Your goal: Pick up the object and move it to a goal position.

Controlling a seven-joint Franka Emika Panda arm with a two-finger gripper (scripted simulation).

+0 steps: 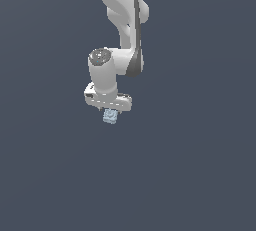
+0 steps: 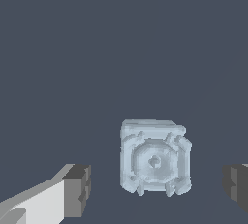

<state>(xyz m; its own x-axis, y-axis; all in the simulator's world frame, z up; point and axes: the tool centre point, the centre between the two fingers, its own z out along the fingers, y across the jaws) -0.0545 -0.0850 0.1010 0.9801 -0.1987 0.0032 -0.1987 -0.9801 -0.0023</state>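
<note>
**Jaws spread around the block, no contact seen**

In the exterior view the white arm (image 1: pixel 122 20) is reaching down from the top of the picture, w/ the gripper (image 1: pixel 110 111) pointing downward. The object (image 1: pixel 110 116), a small pale blue block, is sitting just under the gripper's body, approx. between the fingers. It is much narrower than the gripper. The fingers themselves are too small there to tell apart.

The wrist view is giving more detail. The object (image 2: pixel 154 156) is showing a bumpy face w/ a round raised part in the middle and uneven lumps at the corners. One finger (image 2: pixel 77 190), w/ a dark grey pad and a white body behind it, is standing at one side of the block. The other finger (image 2: pixel 236 186) is showing only partly at the picture's edge, on the opposite side. The jaws are spread: there is a clear gap between each pad and the block, so they are not pinching it.

The background is a plain dark grey-blue surface (image 1: pixel 200 175) in both views. I cannot tell if the block is resting on it or is above it, bc. no shadow or edge is visible.
</note>
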